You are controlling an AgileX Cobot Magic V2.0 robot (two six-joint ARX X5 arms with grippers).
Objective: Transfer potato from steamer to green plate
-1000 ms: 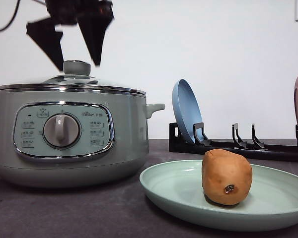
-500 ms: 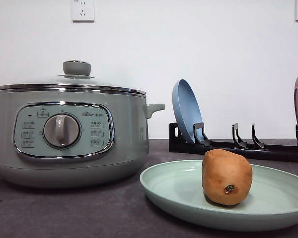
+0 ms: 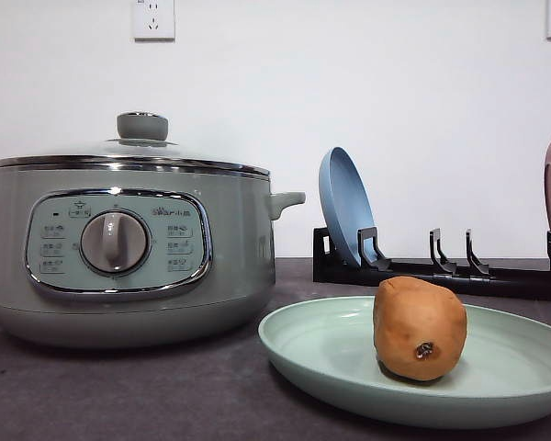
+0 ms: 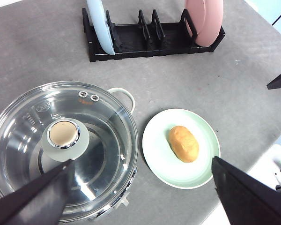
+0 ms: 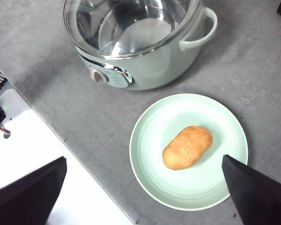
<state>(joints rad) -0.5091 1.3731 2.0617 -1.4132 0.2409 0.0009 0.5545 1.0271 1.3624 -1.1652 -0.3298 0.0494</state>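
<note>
The orange-brown potato lies on the green plate, beside the lidded sage-green steamer.

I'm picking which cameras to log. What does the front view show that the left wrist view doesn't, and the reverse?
Front view: the steamer's control panel with its dial, and a wall socket.

Left wrist view: most of the pink plate in the black rack, the steamer's inside through the glass lid, and the open left gripper.

Both: steamer, potato lying on the green plate, blue plate.
</note>
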